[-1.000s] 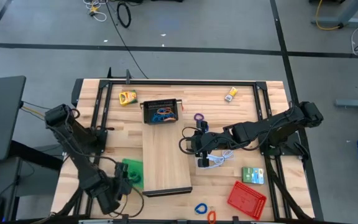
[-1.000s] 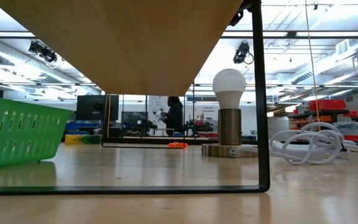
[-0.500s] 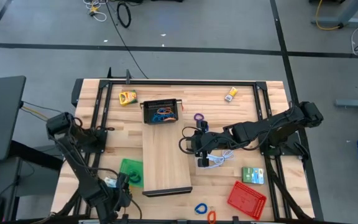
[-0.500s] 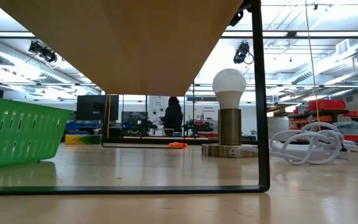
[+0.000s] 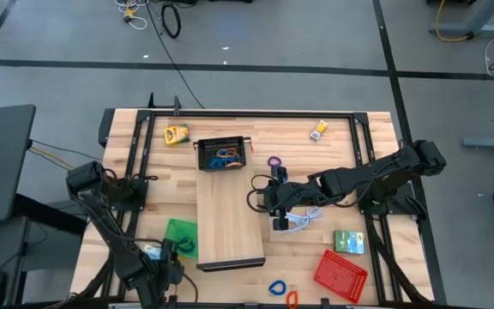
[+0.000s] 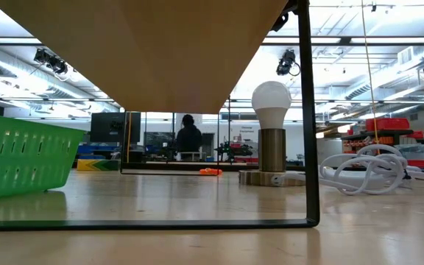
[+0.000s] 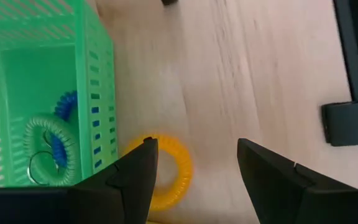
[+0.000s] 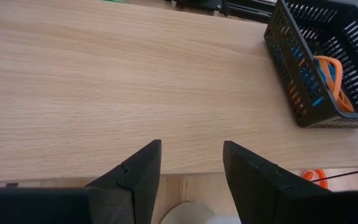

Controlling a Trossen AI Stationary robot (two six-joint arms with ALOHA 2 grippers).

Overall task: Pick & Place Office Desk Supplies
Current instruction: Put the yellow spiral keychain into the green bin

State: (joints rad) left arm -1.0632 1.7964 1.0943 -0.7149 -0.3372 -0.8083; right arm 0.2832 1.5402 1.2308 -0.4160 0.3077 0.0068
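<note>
While spread, left fingers (image 7: 194, 171) over yellow coil (image 7: 166, 171)

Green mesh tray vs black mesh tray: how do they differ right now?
The green mesh tray sits on the table beside the long pale wooden board, near the left gripper; the black mesh tray sits at the board's far end. Green holds a grey-green coil band; black holds an orange loop. Both contain blue items.

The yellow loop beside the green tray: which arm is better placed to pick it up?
Probably the left. Its open gripper hangs just over the yellow loop, which lies outside the green tray. The right gripper is over the board.
</note>
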